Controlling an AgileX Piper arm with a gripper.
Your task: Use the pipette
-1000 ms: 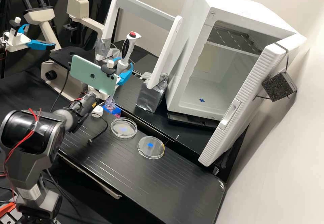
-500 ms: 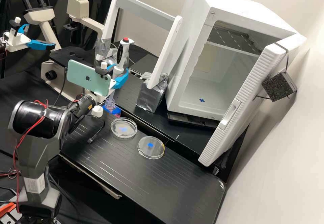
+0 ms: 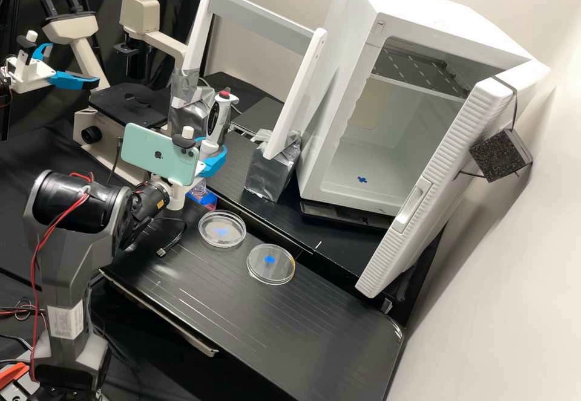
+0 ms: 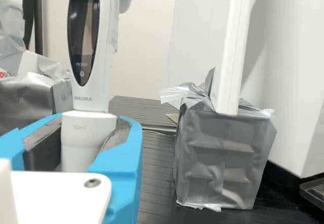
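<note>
Black bench (image 3: 272, 322) holds two petri dishes (image 3: 272, 273); jaws grip white pipette (image 4: 104, 57).

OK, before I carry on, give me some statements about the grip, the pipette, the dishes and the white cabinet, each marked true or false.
1. The gripper has the pipette between its fingers. True.
2. The pipette's top button is green. False: the button is red.
3. One clear dish lies beside a second dish. True.
4. The white cabinet's door is shut. False: the door stands open.
</note>
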